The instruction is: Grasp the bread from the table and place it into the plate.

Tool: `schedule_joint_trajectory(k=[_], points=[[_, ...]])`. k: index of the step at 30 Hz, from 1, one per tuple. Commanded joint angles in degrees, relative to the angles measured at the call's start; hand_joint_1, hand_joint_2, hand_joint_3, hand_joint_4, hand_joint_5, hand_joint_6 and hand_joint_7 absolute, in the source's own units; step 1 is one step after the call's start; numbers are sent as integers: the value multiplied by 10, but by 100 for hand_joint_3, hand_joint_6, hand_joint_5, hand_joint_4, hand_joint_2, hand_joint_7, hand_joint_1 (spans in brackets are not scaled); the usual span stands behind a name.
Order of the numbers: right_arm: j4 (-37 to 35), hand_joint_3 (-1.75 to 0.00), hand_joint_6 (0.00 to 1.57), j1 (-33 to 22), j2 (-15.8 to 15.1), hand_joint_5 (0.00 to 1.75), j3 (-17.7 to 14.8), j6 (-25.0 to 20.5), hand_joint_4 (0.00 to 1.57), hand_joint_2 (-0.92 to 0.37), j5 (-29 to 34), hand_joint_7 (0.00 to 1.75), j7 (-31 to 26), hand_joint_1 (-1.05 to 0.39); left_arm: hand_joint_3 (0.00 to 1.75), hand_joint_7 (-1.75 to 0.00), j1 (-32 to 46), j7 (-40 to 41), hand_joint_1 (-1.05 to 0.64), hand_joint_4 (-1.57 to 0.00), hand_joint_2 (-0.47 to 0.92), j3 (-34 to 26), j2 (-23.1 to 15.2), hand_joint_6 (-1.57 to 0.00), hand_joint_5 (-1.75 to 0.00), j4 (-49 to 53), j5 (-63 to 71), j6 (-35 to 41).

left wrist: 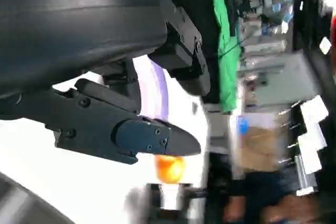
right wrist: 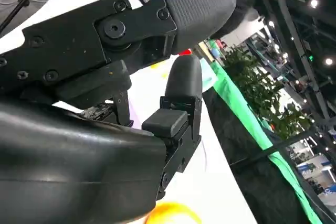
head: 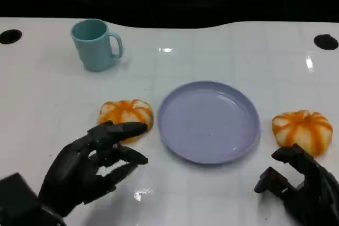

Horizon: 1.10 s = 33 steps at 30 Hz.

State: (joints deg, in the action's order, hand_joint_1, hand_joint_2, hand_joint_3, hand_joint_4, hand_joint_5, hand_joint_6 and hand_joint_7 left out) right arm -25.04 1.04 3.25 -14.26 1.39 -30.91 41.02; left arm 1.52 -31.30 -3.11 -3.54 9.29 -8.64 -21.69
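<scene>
a: what is seen in the head view?

b: a white table is shown, with a lavender plate at its middle. one orange-striped bread is found just left of the plate, and a second bread lies near the plate's right rim. a teal mug is set upright, well behind the left bread.

a: and the hands?

b: the left hand is held with fingers spread apart and nothing gripped; its fingertips are seen right at the near edge of the left bread, though contact cannot be told. the right hand is seen just in front of the second bread, fingers loosely curled with gaps between them, nothing held.

a: the left wrist view?

b: the left hand's black fingers are shown apart, with the plate's pale rim between them and an orange bread beyond.

a: the right wrist view?

b: the right hand's fingers are seen parted over the white table, and an orange-yellow edge of bread is glimpsed beside the shell.
</scene>
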Motion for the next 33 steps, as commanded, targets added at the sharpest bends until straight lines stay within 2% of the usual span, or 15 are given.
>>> schedule_joint_trajectory(k=[1,6,11,17,18,19,24,29,33], points=[[-7,-15,58,7,-4,149,3,9,66,-92,2,117,6,-51,14,-8,-23,77,-57,-21,92,8,-58,-43,-70,-18,140,-64],[-4,-16,56,6,-3,148,7,13,67,-92,4,119,5,-51,4,-2,-59,175,-53,-9,89,27,-126,-37,-54,-42,329,-79],[-6,-17,57,6,-4,147,10,20,67,-92,4,118,5,-51,0,0,-79,223,-54,-1,87,51,-162,-29,-39,-62,420,-60],[-7,-17,58,6,-5,147,11,22,68,-92,3,117,5,-52,0,0,-81,241,-54,-1,86,67,-175,-27,-35,-65,427,-48],[-10,-17,58,7,-5,146,11,22,68,-92,1,117,7,-52,0,0,-103,231,-54,-1,86,76,-183,-27,-35,-60,449,-27],[-13,-16,59,8,-5,147,10,22,69,-92,0,117,9,-51,0,-1,-120,224,-54,0,85,84,-189,-21,-24,-57,465,-11],[-17,-14,59,12,-8,146,9,9,69,-92,-6,117,15,-50,0,0,-181,227,-55,0,86,132,-203,-12,-3,-11,531,49],[-14,-13,57,11,-10,147,8,3,68,-92,-6,118,16,-50,0,0,-237,211,-50,0,83,181,-207,-9,0,44,561,88],[-14,-13,57,11,-10,147,8,3,68,-92,-6,119,16,-49,0,-1,-252,214,-49,0,82,198,-211,-10,0,61,555,95]])
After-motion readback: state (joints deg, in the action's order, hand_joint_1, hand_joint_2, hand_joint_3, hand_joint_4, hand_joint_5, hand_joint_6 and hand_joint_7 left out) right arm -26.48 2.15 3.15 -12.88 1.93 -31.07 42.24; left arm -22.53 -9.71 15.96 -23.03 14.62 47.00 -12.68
